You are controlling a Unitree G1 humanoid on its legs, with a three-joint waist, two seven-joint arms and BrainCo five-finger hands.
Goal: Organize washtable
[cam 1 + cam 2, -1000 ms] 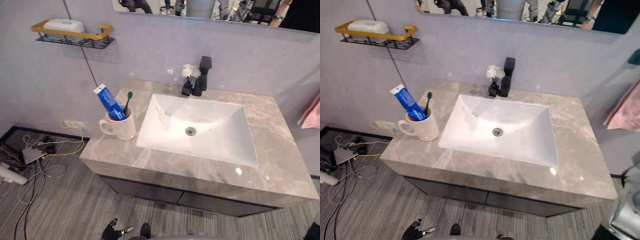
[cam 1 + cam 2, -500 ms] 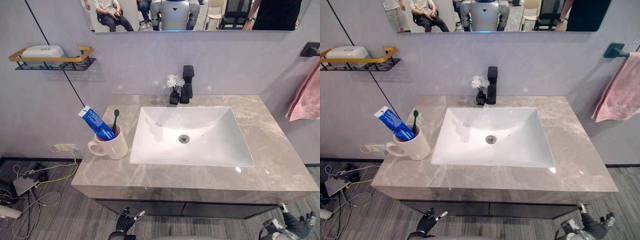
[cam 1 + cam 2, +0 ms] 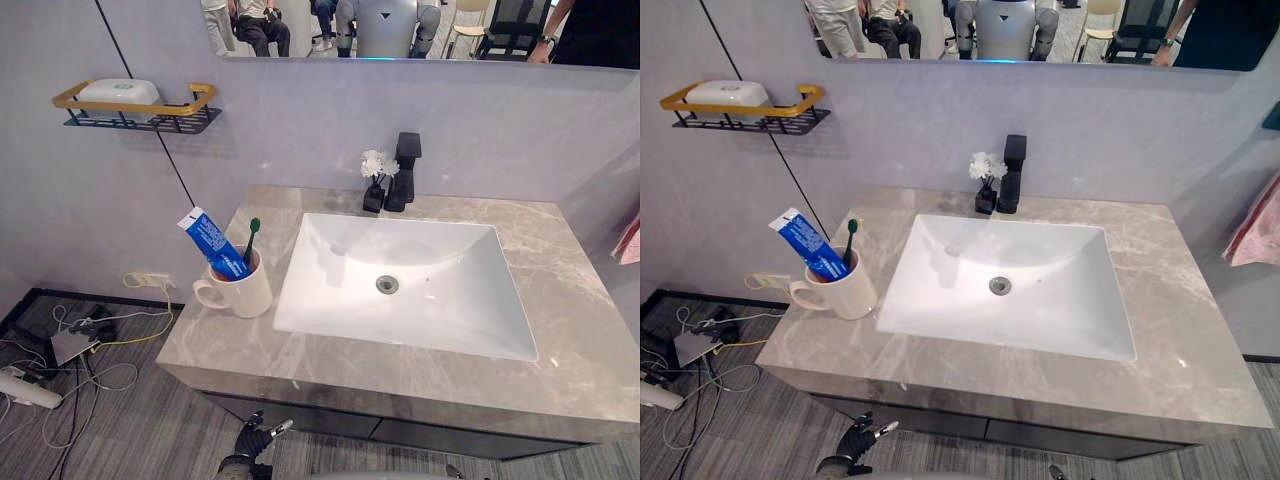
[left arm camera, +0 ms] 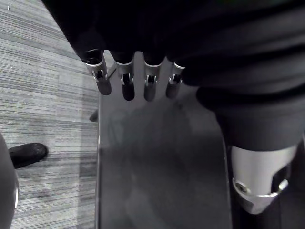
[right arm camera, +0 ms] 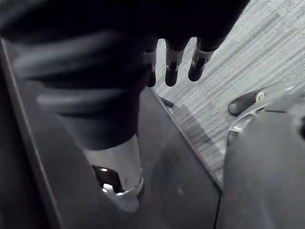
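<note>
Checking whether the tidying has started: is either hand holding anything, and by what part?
Nothing is held: the left hand and right hand both hang open; the mug stands untouched on the washtable.

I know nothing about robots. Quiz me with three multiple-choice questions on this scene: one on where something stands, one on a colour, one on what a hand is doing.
1. Where does the white mug stand? A) on the countertop, left of the sink; B) inside the sink; C) right of the sink.
2. What colour is the toothbrush in the mug? A) red; B) green; C) yellow.
3. What is the left hand doing? A) curled round the mug; B) pinching the toothbrush; C) fingers straight, holding nothing.
Answers: 1 A, it sits by the sink's left rim; 2 B, its head shows green; 3 C, its wrist view shows straight fingers, nothing held.
</note>
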